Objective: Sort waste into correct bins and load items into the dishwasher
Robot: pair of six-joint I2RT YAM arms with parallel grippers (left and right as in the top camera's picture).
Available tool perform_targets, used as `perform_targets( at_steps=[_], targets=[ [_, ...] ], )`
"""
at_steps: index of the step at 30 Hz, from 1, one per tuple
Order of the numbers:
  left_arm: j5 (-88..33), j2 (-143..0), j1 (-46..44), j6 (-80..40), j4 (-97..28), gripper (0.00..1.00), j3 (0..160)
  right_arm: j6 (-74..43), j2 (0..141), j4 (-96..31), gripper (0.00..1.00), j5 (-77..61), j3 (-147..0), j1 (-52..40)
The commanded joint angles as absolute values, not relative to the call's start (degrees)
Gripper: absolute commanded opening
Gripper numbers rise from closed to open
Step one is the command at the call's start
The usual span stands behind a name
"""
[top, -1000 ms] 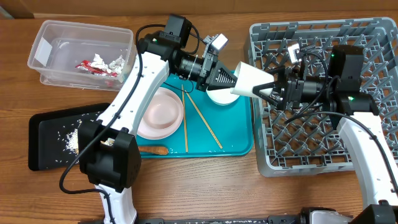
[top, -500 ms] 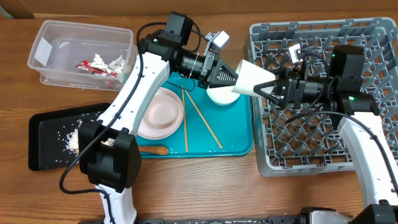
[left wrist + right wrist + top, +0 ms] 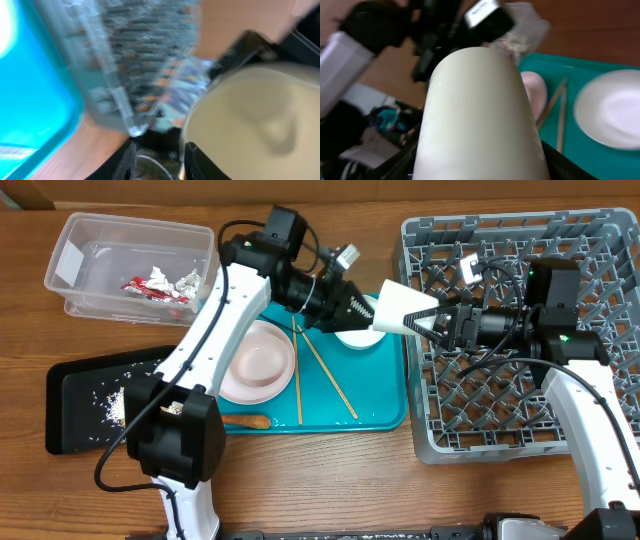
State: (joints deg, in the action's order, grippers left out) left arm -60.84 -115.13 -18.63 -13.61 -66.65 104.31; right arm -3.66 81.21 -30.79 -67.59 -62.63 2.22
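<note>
- Cup (image 3: 402, 310) hangs on its side in the air, above the gap between teal tray (image 3: 375, 395) and rack (image 3: 500, 395), mouth toward the left arm.
- Right fingers (image 3: 427, 320) are clamped on the cup's narrow bottom end, the only grip on it.
- Left fingers (image 3: 366, 310) stand partly apart at the mouth, holding nothing. The blurred wrist view does not show whether one touches the rim.
- Risk: a left finger catching the rim on withdrawal could lever the cup loose.
- Risk: an end grip on a smooth wall may slip in a swing, and the cup would drop onto the white bowl (image 3: 352, 337) below.
- Risk: carried low, the cup clips the rack wall or pegs.
</note>
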Motion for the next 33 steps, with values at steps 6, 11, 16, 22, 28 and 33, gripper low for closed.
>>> perform_targets(
  at_steps=[6,11,16,22,28,33],
  targets=[
    [-30.22,-111.35,-8.1,-7.73,-79.22,0.35,105.08,-4.4,78.28,-44.86,0.51,-31.2,-68.79,5.21],
    [-17.82,-107.55,-2.28,-7.92,-83.07,0.34,105.08,-6.22,78.11,-59.0,0.51,-12.71,-79.35,11.77],
    [-15.75,-103.88,1.23,-9.47,-82.0,0.31,105.08,-8.95,78.15,-64.23,0.51,-2.42,-83.68,21.06],
    [-15.7,-102.63,1.04,-9.43,-80.84,0.31,105.08,-13.8,81.65,-65.34,0.52,3.62,-83.66,32.53],
    [-15.68,-102.74,0.32,-9.43,-80.71,0.31,105.06,-15.77,86.74,-66.94,0.56,3.57,-83.66,39.68],
    [-15.68,-102.74,0.32,-9.41,-80.73,0.31,105.06,-16.58,90.7,-68.1,0.56,3.64,-83.59,41.34]
  ],
)
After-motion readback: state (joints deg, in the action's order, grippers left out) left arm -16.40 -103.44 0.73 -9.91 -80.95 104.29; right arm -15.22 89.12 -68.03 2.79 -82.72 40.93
